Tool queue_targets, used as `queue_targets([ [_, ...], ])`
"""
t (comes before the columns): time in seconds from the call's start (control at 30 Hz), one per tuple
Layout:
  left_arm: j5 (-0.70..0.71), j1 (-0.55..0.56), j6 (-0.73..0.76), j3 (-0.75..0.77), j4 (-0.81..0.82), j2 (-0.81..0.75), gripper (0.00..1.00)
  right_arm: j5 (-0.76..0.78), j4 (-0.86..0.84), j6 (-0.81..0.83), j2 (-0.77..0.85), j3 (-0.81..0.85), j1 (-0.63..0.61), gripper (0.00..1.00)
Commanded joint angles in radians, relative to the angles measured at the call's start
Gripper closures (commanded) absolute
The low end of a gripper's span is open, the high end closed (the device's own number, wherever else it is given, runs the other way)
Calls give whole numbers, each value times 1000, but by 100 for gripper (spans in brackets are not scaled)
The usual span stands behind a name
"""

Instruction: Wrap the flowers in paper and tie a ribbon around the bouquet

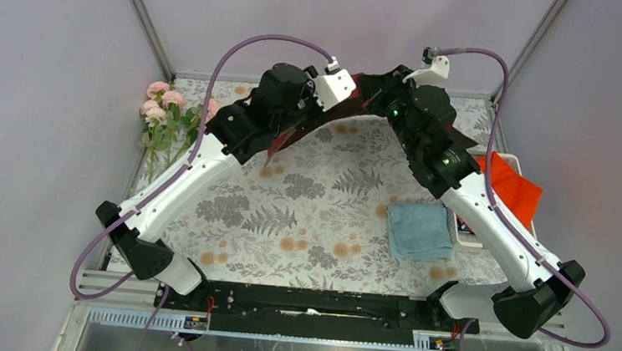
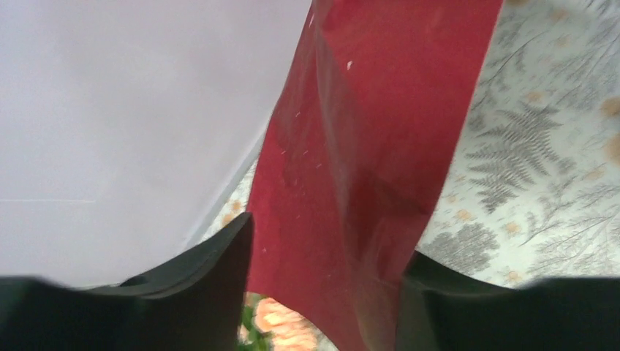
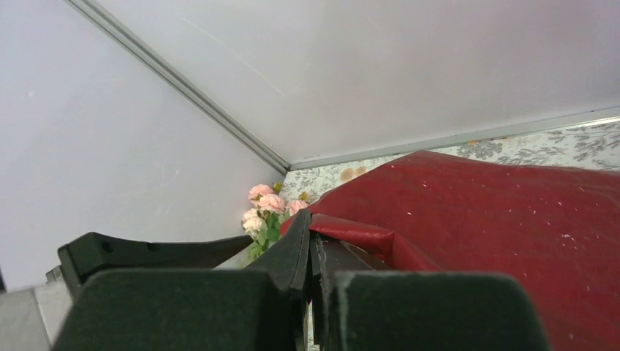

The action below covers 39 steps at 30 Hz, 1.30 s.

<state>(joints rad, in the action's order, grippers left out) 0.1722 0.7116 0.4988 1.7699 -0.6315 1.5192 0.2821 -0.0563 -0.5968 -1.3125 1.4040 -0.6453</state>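
Observation:
The dark red paper (image 1: 348, 109) is lifted off the table at the far side, stretched between my two wrists. My right gripper (image 3: 311, 219) is shut on a folded edge of the paper (image 3: 497, 212). In the left wrist view, the paper (image 2: 373, 146) hangs between the fingers of my left gripper (image 2: 325, 241), whose jaws stand apart on either side of the sheet. The pink flowers (image 1: 162, 107) lie at the far left of the table, apart from the paper, and they show as flowers (image 3: 267, 208) past the right fingers and flowers (image 2: 281, 322) under the sheet. The ribbon is out of view.
A folded light blue cloth (image 1: 419, 230) lies right of centre. An orange-red cloth (image 1: 512, 187) drapes over a white tray (image 1: 460, 231) at the right edge. The back wall stands close behind both wrists.

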Motion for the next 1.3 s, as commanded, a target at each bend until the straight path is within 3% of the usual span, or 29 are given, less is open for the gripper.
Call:
queue_targets([
  [0.0, 56, 0, 43, 3, 61, -23, 60, -34, 38, 82, 27, 88, -5, 100],
  [0.07, -3, -1, 14, 31, -5, -26, 97, -26, 89, 141, 25, 123, -4, 100],
  [0.1, -45, -1, -3, 42, -38, -33, 100, -19, 109, 174, 22, 145, -2, 99],
  [0.23, -326, 0, -117, 99, -176, -61, 100, -46, 125, 331, -2, 238, 14, 61],
  [0.33, -498, -1, -224, 173, -238, -69, 100, -128, 239, 422, -92, 403, 55, 29],
  [0.43, -612, -51, -348, 197, -213, -89, 100, -328, 360, 414, -197, 549, 159, 14],
  [0.53, -743, -218, -483, 147, -127, -100, 100, -441, 388, 392, -264, 588, 238, 8],
  [0.7, -920, -575, -715, -47, 113, -59, 100, -458, 401, 371, -355, 561, 310, 6],
  [0.87, -963, -784, -741, -202, 188, 58, 100, -456, 448, 400, -439, 494, 332, 4],
  [1.03, -907, -927, -602, -269, 127, 172, 100, -470, 443, 412, -457, 375, 370, 2],
  [1.27, -866, -975, -300, -267, -45, 290, 100, -585, 435, 428, -501, 218, 437, 0],
])
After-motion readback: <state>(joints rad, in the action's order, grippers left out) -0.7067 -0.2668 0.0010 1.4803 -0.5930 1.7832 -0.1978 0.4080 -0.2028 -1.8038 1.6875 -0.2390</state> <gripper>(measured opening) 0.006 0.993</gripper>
